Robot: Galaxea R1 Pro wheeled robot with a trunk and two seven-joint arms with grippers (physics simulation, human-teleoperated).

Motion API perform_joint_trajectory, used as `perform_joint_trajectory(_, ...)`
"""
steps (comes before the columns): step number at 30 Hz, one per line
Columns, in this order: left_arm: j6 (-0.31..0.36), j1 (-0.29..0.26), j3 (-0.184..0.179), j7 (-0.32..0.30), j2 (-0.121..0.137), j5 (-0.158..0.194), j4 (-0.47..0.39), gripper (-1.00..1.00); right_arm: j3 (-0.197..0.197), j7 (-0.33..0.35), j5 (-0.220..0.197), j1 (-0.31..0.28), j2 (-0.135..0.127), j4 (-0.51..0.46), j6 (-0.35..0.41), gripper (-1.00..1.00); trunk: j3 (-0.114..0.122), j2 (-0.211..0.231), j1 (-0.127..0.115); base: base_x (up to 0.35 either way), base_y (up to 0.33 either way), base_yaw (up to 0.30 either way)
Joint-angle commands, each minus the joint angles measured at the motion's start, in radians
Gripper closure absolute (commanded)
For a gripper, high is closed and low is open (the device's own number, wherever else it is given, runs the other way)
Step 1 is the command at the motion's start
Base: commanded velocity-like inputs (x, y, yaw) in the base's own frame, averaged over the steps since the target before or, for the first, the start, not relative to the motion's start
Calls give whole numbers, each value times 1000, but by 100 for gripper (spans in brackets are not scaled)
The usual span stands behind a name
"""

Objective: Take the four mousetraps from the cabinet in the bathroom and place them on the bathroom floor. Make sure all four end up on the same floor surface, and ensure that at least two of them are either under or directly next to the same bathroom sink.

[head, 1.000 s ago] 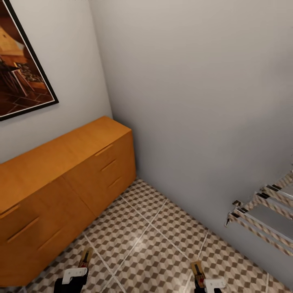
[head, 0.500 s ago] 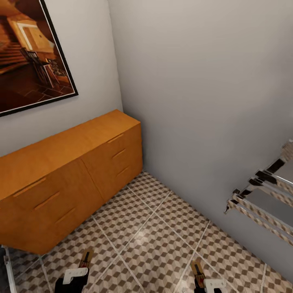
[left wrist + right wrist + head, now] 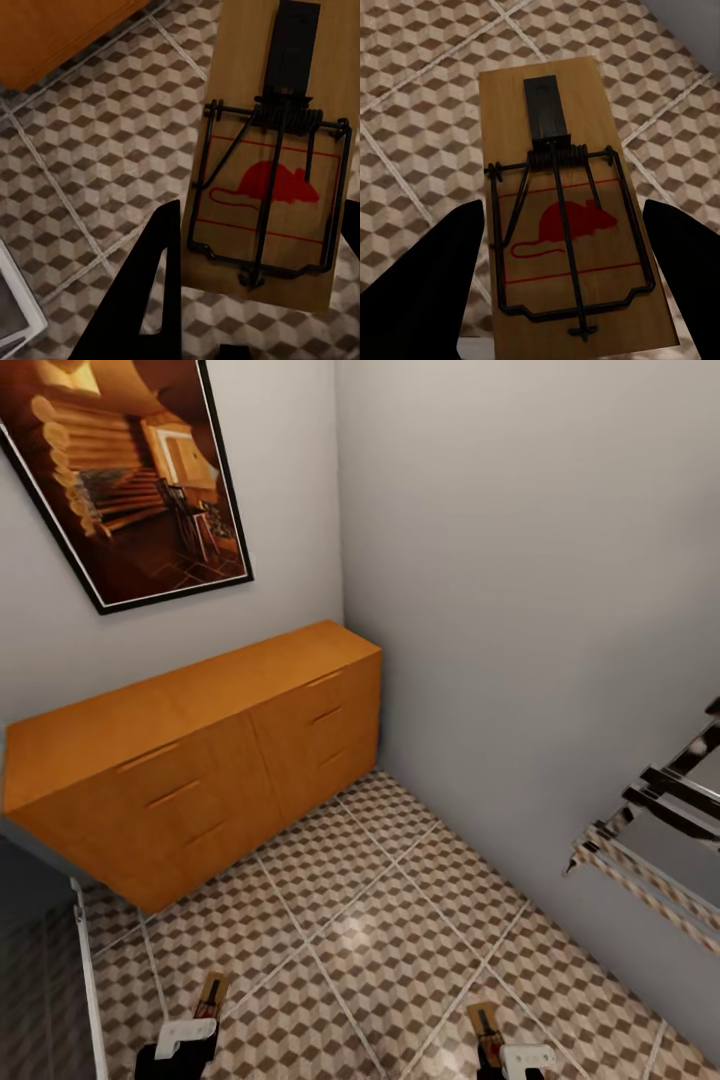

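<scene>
2 flat wood mousetraps, wire springs; cube-print floor

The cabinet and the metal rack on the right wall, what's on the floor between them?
In the head view, just bare bathroom floor lies between the cabinet and the metal rack; nothing rests on that stretch of tiles.

White wrist blocks, black wedge-shaped fingers
</scene>
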Motion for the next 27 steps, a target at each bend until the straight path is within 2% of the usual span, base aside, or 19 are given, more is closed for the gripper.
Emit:
perform_joint_trajectory(1,-4,-1,-8,-1,-1,7,3,100,7,-5,-3,-1,-1,0,-2,100,-1,-2,0,-192,-132,259)
perform_joint_trajectory(27,-4,-1,-8,-1,-10,7,4,100,7,-5,-3,-1,0,2,-4,100,23,-2,0,-14,-10,254)
